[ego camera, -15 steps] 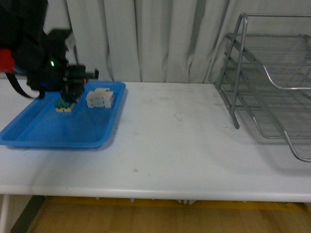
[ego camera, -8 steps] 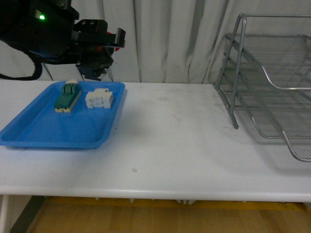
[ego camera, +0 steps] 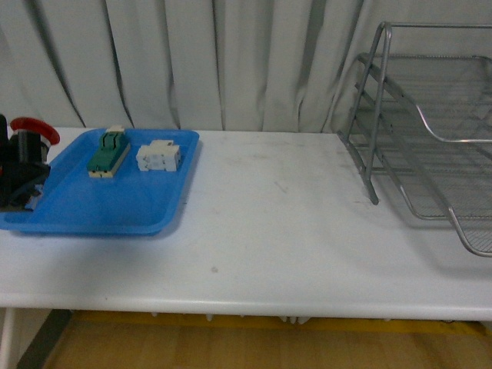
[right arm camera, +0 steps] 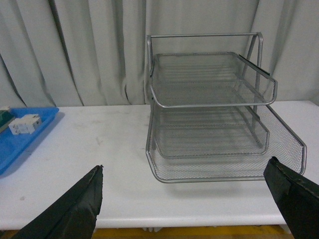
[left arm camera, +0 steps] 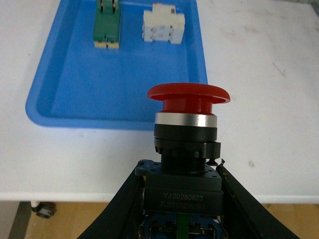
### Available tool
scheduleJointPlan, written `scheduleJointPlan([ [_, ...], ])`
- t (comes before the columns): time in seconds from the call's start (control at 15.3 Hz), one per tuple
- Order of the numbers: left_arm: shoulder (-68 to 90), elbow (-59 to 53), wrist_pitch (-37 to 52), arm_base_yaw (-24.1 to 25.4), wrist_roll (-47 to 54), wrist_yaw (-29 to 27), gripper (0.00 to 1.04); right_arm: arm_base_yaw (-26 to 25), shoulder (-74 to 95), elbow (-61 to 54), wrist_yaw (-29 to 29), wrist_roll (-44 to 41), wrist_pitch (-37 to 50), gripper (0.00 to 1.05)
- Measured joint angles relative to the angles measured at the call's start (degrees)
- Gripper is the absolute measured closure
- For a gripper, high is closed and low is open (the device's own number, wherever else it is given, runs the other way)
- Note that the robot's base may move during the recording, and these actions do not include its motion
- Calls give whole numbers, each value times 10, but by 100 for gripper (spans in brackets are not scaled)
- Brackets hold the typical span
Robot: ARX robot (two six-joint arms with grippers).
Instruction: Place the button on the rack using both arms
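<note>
The button [ego camera: 29, 138], red mushroom cap on a black body, is held in my left gripper [ego camera: 15, 181] at the far left edge of the front view, beside the blue tray's left end. In the left wrist view the button [left arm camera: 187, 119] stands upright between the black fingers [left arm camera: 124, 199], which press on its blocky body; my left gripper [left arm camera: 180, 172] is shut on it. The silver wire rack [ego camera: 430, 138] stands at the table's right. My right gripper [right arm camera: 185, 164] is open and empty, facing the rack [right arm camera: 214, 114] from some distance.
The blue tray [ego camera: 100, 204] lies at the table's left and holds a green block [ego camera: 106, 151] and a white part [ego camera: 157, 156]. Both also show in the left wrist view, the green block [left arm camera: 107, 25] and the white part [left arm camera: 163, 24]. Curtains hang behind.
My left gripper rose from the tray with the button, then swung left and down to the front view's far left edge. The green block and white part stay in the tray.
</note>
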State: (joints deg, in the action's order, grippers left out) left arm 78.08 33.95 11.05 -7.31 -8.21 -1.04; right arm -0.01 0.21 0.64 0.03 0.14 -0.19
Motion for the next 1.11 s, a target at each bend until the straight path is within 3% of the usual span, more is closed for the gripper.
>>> scheduleJointPlan([
  [1.11,-11,-48,24,11,-33,-17,69,0,0,0,0,0,0,6],
])
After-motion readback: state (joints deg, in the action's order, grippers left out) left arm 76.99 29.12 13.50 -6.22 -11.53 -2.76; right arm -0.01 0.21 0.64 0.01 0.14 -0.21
